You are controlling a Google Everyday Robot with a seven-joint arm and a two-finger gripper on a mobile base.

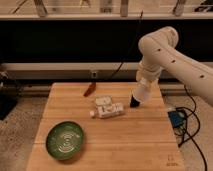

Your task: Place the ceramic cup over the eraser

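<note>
The white tapered ceramic cup (142, 92) hangs tilted under my gripper (142, 81), which is shut on its upper end. They are above the right part of the wooden table (140, 145), with the white arm reaching in from the upper right. The eraser (134, 103), a small black block, shows just at the cup's lower left edge. I cannot tell whether the cup touches it.
A cluster of a white labelled bottle and boxes (108, 108) lies left of the eraser. A slim reddish-brown object (90, 90) lies near the table's back edge. A green bowl (65, 140) sits at the front left. A blue device (176, 119) and cables lie beyond the table's right edge.
</note>
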